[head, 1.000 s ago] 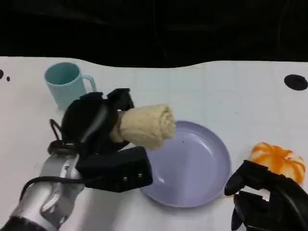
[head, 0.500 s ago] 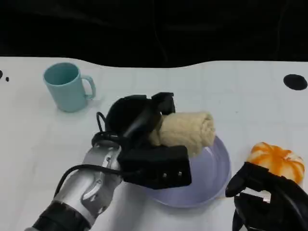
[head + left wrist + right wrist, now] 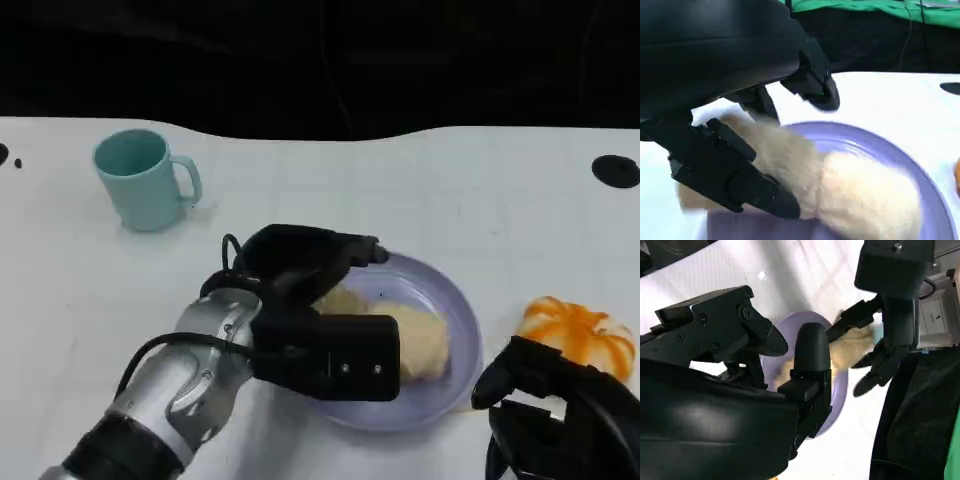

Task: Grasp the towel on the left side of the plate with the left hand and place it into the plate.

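A white table [image 3: 300,190] is seen carrying a teal mug [image 3: 143,180] at the far left, a lavender plate [image 3: 455,310] near the middle, and an orange pumpkin-shaped object [image 3: 575,335] at the right.

Left hand [image 3: 310,300] carried the towel [image 3: 415,340] rightward from beside the plate [image 3: 455,300] to over it, then came down. Towel went from raised above the plate's left rim to lying inside the plate. Fingers [image 3: 735,175] remained around the towel's left end. Left forearm [image 3: 190,375] swung in toward centre.
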Motion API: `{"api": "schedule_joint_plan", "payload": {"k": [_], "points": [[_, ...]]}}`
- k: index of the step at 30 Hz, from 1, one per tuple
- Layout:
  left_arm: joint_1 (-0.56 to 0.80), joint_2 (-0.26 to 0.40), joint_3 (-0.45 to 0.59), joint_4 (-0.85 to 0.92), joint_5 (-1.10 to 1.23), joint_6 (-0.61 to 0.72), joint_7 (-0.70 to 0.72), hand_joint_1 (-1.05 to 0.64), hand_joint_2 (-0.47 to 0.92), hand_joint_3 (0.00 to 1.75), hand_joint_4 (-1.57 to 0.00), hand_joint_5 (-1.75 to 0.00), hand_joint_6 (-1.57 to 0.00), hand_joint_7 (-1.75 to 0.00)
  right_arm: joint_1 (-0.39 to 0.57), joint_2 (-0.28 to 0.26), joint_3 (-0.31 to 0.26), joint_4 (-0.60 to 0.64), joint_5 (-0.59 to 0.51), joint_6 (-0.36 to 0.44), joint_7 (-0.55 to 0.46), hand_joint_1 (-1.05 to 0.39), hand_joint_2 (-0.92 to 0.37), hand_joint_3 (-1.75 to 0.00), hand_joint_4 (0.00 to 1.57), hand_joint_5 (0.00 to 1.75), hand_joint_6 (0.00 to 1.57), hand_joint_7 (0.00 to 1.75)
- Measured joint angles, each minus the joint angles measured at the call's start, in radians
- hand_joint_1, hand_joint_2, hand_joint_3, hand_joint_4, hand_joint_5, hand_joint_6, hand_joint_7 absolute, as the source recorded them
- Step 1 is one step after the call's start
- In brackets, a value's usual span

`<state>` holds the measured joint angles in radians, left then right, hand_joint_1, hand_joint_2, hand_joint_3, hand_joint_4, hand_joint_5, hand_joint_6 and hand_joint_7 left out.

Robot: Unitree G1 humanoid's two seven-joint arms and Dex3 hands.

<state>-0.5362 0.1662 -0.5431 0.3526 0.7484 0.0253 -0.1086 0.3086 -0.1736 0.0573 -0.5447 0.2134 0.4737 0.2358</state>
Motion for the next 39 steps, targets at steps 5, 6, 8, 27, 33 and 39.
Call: {"api": "schedule_joint_plan", "payload": {"k": [5, 6, 8, 27, 33, 39], "points": [[0.003, 0.012, -0.003, -0.026, 0.005, -0.002, -0.002, -0.85, 0.92, 0.01, -0.12, -0.09, -0.14, 0.00, 0.000, 0.000, -0.003, 0.000, 0.000, 0.000, 0.001, -0.10, -0.72, -1.03, 0.65, 1.75, 0.52, 1.57], [0.003, 0.014, -0.003, -0.032, 0.005, -0.002, -0.005, -0.86, 0.92, 0.01, -0.13, -0.10, -0.13, 0.00, 0.000, 0.000, -0.003, 0.000, 0.000, 0.000, 0.001, -0.10, -0.72, -1.03, 0.65, 1.75, 0.52, 1.57], [0.006, 0.021, -0.003, -0.045, 0.004, -0.001, -0.010, -0.85, 0.92, 0.01, -0.15, -0.12, -0.14, 0.00, 0.000, 0.000, -0.004, 0.000, 0.000, 0.000, 0.001, -0.10, -0.72, -1.03, 0.65, 1.75, 0.52, 1.57], [0.331, 0.126, 0.227, -0.374, -0.196, -0.150, 0.029, -0.23, 0.91, 0.04, -0.52, -0.89, -0.67, -0.15, -0.002, -0.001, 0.005, -0.003, -0.004, -0.006, 0.000, -0.11, -0.71, -1.05, 0.67, 1.75, 0.52, 1.58], [0.483, 0.071, 0.330, -0.388, -0.374, -0.334, 0.131, -0.04, 0.50, 1.00, -0.81, -1.24, -0.91, -0.73, 0.001, -0.001, 0.007, -0.009, -0.004, -0.006, 0.000, -0.11, -0.70, -1.05, 0.67, 1.75, 0.52, 1.58], [0.564, 0.018, 0.389, -0.390, -0.515, -0.420, 0.133, -0.05, 0.39, 1.38, -0.95, -1.46, -0.87, -1.25, 0.001, -0.002, 0.010, -0.015, -0.004, -0.005, 0.000, -0.11, -0.70, -1.06, 0.67, 1.75, 0.53, 1.58]]}}
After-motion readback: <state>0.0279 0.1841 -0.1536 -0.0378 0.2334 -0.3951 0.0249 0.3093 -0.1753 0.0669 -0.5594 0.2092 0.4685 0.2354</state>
